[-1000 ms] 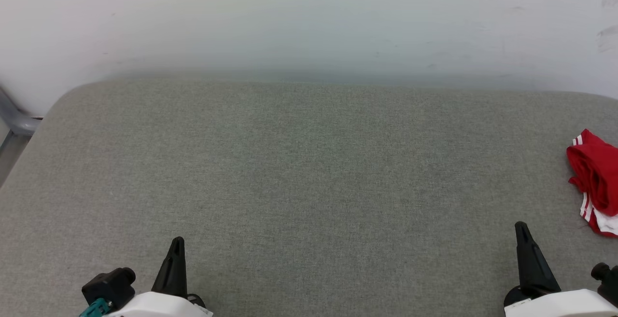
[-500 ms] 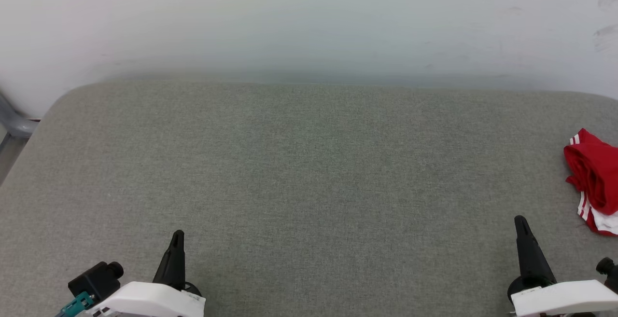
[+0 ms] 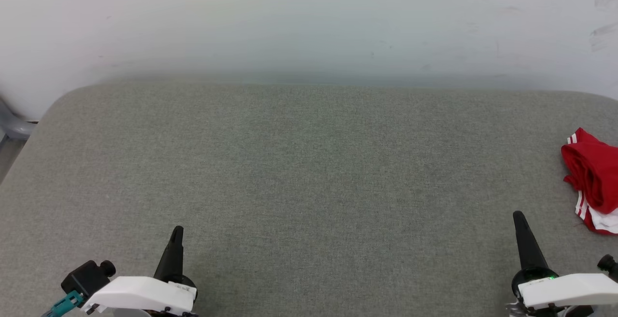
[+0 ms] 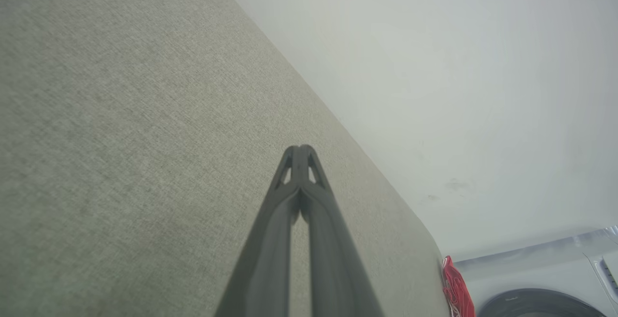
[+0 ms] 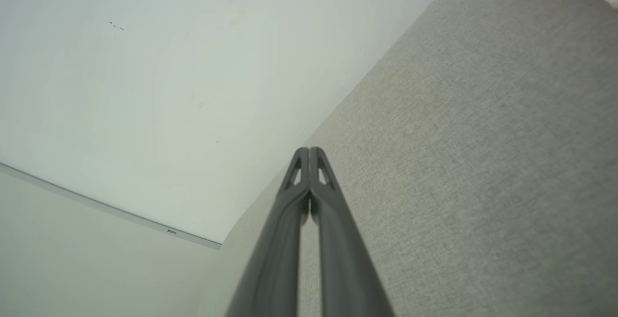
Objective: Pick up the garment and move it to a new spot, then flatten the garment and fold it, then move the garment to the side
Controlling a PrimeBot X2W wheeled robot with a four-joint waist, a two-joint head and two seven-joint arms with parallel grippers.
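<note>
A: Spotted the garment (image 3: pixel 591 182)?

B: Yes. Found it in a red bunch at the far right side of the grey pad (image 3: pixel 309 172), partly cut off by the picture's edge. Looked crumpled, not flat, with a bit of white sleeve poking out low down.

A: And the grippers?

B: Found the left gripper (image 3: pixel 176 231) at the pad's near edge, toward its left end. Found the right gripper (image 3: pixel 518 214) at the near edge too, toward the pad's right end. Sat near the garment but did not touch it. Had the fingers of each pressed tight together — held nothing.

A: Knew which step it was?

B: Couldn't tell. Fitted a heap waiting to be picked up. Fitted just as well a shirt already put at the pad's side, though a messy fold if so.

A: So how to do it well?

B: Couldn't name a move. Judged only this much: soft, floppy cloth, likely to sag and slip from a thin pinch. Best handled slowly, with a good thick bite of cloth and both arms kept low over the pad.
</note>
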